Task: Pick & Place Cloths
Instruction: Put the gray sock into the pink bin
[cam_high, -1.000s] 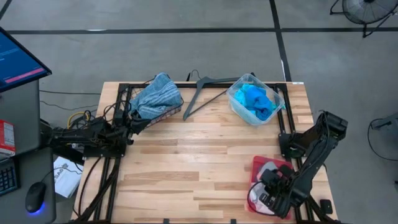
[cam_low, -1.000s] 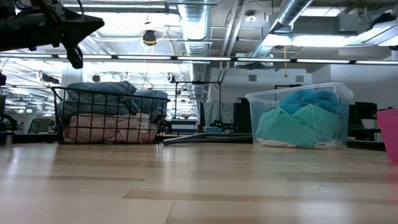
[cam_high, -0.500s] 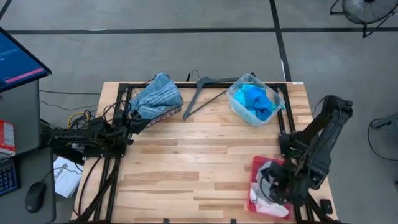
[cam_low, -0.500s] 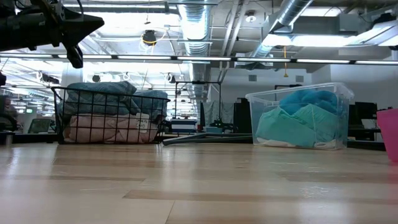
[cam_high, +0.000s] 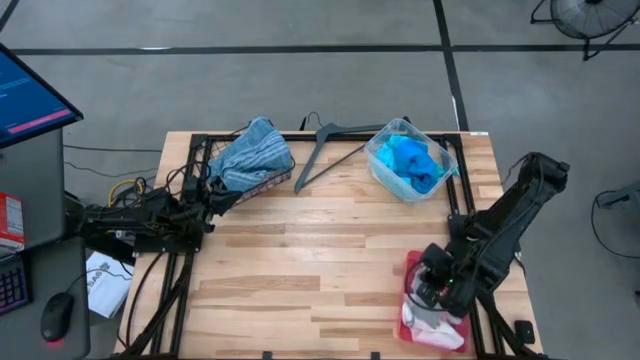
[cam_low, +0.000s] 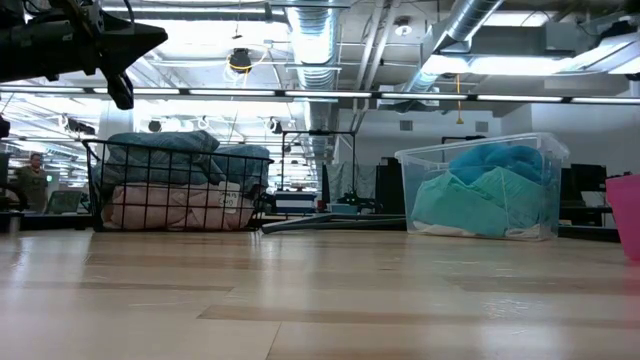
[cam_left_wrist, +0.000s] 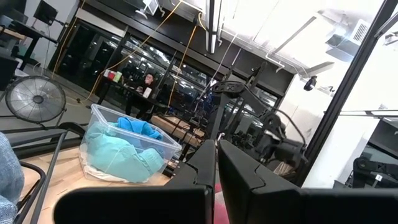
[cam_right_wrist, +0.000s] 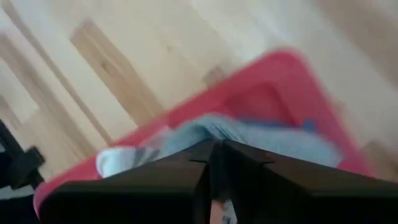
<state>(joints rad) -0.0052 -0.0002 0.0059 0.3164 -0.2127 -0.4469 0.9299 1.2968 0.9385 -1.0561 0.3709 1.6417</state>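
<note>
A grey and white cloth (cam_right_wrist: 267, 142) lies in the red tray (cam_high: 412, 262) at the table's near right corner. My right gripper (cam_right_wrist: 214, 152) is above the tray (cam_right_wrist: 273, 78), pointing steeply down, shut on that cloth. Turquoise and blue cloths (cam_high: 410, 163) fill a clear bin (cam_low: 485, 188) at the far right. A blue striped cloth (cam_high: 250, 152) is heaped on pink ones in a wire basket (cam_low: 175, 190) at the far left. My left gripper (cam_left_wrist: 216, 158) is shut and empty, and it waits raised beside the basket (cam_high: 213, 197). My right gripper pinches a raised bit of the grey cloth (cam_right_wrist: 211, 127) between its two fingers, coming from above on a steep slant. The cloth peaks up toward the fingers, and its remaining part (cam_high: 425, 322) lies in the red tray.
A grey clothes hanger (cam_high: 322, 152) lies at the far edge between basket and bin. Bare wood (cam_high: 310, 260) spreads across the table's middle and near side. A person (cam_low: 35, 175) shows far off in the room beyond.
My right gripper has risen over the red tray and shifted toward the table's far edge, tipping less steeply. The left arm has kept still.
</note>
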